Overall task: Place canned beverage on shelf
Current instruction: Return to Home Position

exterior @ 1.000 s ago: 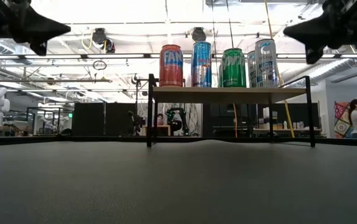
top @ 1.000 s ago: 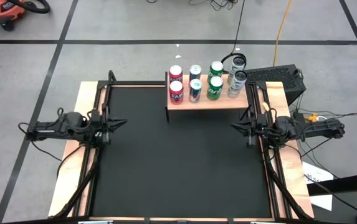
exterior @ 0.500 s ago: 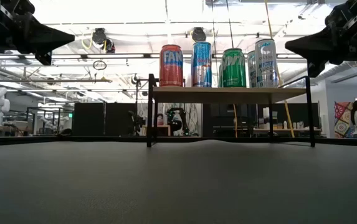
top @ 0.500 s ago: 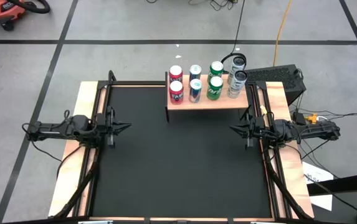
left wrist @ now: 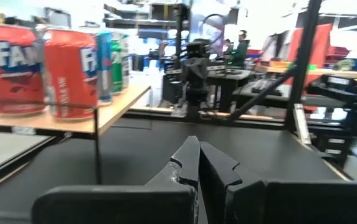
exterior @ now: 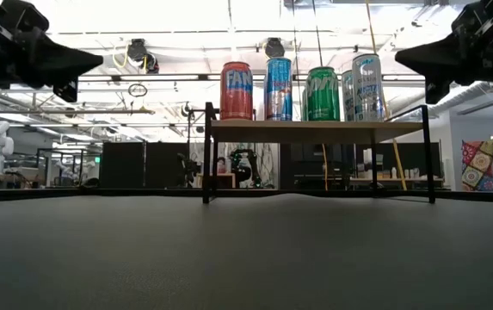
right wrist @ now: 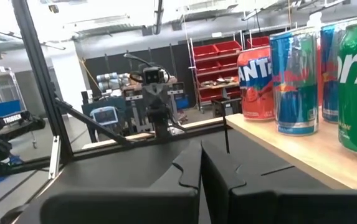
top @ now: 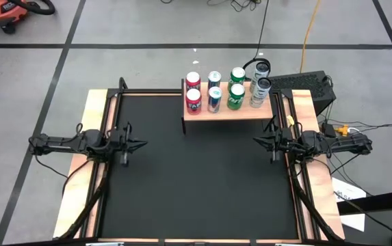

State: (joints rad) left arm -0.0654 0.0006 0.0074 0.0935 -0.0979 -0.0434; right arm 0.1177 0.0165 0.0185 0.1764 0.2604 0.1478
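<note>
- Red cans [top: 193, 100]: two, upright at the left end of the shelf, one directly behind the other.
- Blue cans [top: 214, 98]: two, next pair to the right, set front to back in the same way.
- Green cans [top: 235, 95]: two, third pair along, upright.
- White-blue cans [top: 259, 91]: two, at the right end, the far one near the plank's far right corner.
- Arrangement: like stands behind like, giving four colour-matched files. No can shows on the mat, so the placing looks finished.
- Shelf [top: 247, 111]: light wood plank on thin black legs, at the far edge of the worktop, a little right of centre. Its near strip is bare, so the cans sit back from the drop.
- Worktop [top: 196, 184]: black mat framed by wooden rails.
- Left gripper [top: 143, 144]: over the left side of the worktop, raised off the mat and pointing right. Its fingers are pressed together with nothing between them.
- Right gripper [top: 255, 141]: over the right side, near the shelf's right legs but apart from them, pointing left. Its fingers are likewise closed on nothing.
- Posture: both arms lie level along the sides, facing each other and well apart. This looks like a rest pose that leaves the shelf unobstructed.
- Caution: the right gripper is the one closer to the shelf legs.
</note>
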